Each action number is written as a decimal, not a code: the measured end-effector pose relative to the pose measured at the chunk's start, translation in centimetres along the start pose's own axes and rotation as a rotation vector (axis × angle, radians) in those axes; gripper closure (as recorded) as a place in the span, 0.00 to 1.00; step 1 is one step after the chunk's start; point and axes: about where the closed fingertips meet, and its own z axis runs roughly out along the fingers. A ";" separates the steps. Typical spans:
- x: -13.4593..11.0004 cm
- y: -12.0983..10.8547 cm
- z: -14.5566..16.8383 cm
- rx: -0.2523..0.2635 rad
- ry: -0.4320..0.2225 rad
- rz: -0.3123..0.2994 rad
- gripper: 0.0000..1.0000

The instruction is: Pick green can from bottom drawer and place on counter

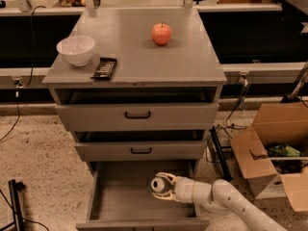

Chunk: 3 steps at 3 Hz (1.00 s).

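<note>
The bottom drawer [120, 196] is pulled open, with a bare grey floor. My gripper [161, 186] reaches into it from the right on the white arm [226, 198]. Its fingers [166, 177] are closed around the green can [157, 185]. The can's silver top shows, and its side is mostly hidden by the fingers. I cannot tell whether the can rests on the drawer floor or is held just above it. The counter [139, 57] is the grey top of the cabinet, well above the gripper.
On the counter are a red apple [161, 33], a white bowl [76, 49] and a black flat device [105, 67]. The two upper drawers [137, 115] are slightly open above the gripper. An open cardboard box [274, 148] and cables lie on the floor to the right.
</note>
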 end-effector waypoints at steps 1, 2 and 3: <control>-5.4 -1.2 -1.9 -0.078 -0.077 0.054 1.00; -11.8 -2.0 -5.3 -0.156 -0.107 0.075 1.00; -15.8 -3.1 -8.4 -0.214 -0.021 0.087 1.00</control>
